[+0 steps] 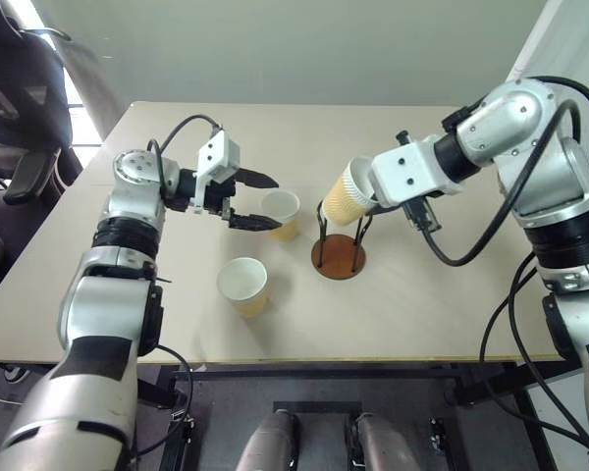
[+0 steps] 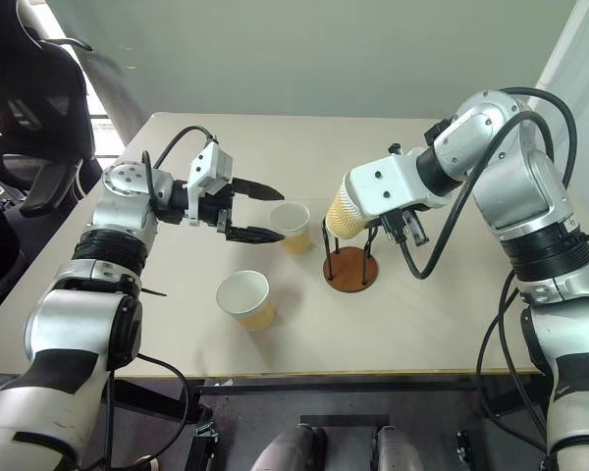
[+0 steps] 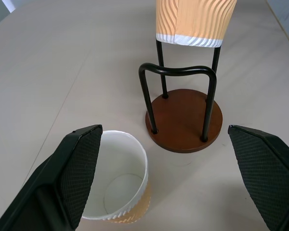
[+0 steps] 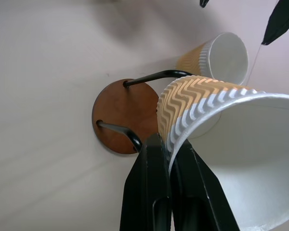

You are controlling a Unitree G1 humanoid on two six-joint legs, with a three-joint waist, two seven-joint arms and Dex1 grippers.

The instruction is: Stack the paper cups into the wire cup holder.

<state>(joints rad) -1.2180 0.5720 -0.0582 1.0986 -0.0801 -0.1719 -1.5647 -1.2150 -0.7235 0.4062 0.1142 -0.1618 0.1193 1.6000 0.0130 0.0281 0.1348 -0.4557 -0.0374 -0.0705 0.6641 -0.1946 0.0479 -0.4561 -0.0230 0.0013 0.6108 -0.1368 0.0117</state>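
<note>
Tabletop: right gripper (image 4: pixel 169 144) pinches cup (image 1: pixel 348 193) (tilted) above wire cup holder (image 1: pixel 339 257).

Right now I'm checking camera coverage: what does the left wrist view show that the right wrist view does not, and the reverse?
Left wrist view alone: the held cup's white base above the wire cup holder.

Right wrist view alone: the right gripper, shut on the held cup's rim, and that cup's white inside.

Both: the left gripper's fingertips, the holder's brown base and black wire loops, the standing cup near it, and the table.
</note>
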